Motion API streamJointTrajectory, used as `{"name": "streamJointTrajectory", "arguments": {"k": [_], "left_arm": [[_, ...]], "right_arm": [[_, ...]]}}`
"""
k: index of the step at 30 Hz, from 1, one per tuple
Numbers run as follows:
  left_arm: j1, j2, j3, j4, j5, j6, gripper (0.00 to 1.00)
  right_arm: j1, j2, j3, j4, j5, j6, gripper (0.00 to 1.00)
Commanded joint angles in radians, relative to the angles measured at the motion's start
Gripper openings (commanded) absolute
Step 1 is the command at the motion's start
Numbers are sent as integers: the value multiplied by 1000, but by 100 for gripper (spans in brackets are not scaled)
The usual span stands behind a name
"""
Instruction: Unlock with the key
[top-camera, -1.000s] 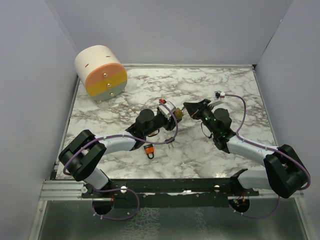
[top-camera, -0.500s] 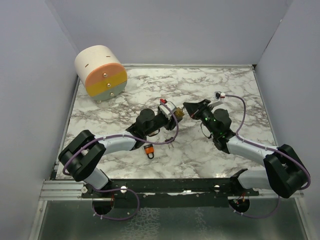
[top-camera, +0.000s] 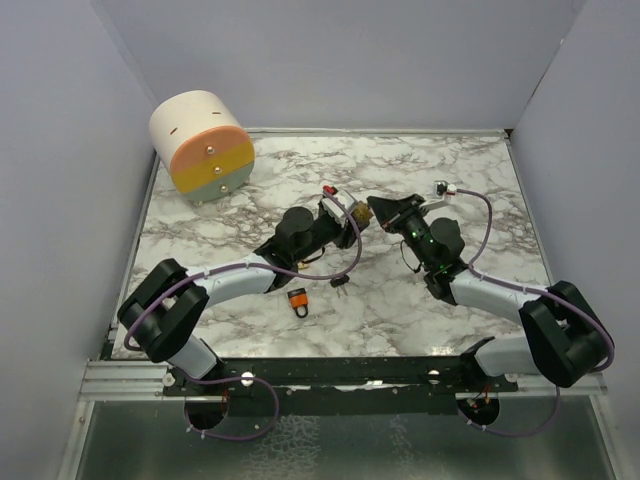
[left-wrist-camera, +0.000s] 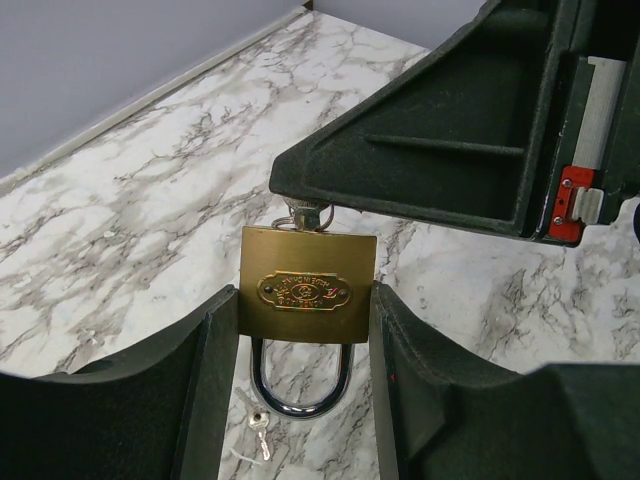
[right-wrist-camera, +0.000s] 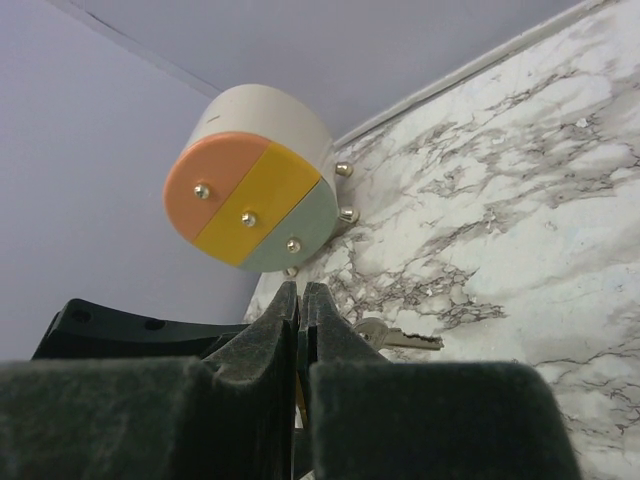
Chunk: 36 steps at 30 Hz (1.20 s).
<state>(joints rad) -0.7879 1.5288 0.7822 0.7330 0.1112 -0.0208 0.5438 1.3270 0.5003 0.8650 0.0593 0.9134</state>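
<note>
My left gripper is shut on a brass padlock and holds it by the sides of its body, above the table. Its steel shackle points back toward the wrist and looks closed. My right gripper meets the padlock's far end, shut on the key, whose ring shows at the fingertips. The key's blade is hidden. In the top view the two grippers meet at the padlock mid-table. In the right wrist view the fingers are pressed together and a spare key hangs beside them.
A small orange padlock lies near the front. A small loose key lies under the held padlock. A cream cylinder with an orange, yellow and green face stands at the back left. Walls close in both sides.
Both grippers and the padlock between them have shifted slightly toward the back. The left arm's cable has swung off the orange padlock.
</note>
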Motion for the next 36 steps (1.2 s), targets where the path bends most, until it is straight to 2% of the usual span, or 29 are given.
{"name": "streamJointTrajectory", "arguments": {"k": [1,9,18,23,31,33,36], "left_arm": [[-8,0,95,166,-19,-2,0],[-8,28,131,168,46,39,0],[-9,4,147,171,131,133,0],[-8,-7,144,171,161,184,0],[-9,4,155,171,227,163,0],[-8,8,162,172,201,148,0],[-9,3,176,171,89,140,0]], "right_arm": [[19,39,-23,7,-77,43,1],[19,49,-10,-26,-85,54,1],[18,61,-25,-32,-172,51,1],[17,57,4,-101,-215,6,1],[18,78,27,-112,-234,5,1],[18,79,29,-110,-248,12,1],[18,69,13,-98,-270,18,1]]}}
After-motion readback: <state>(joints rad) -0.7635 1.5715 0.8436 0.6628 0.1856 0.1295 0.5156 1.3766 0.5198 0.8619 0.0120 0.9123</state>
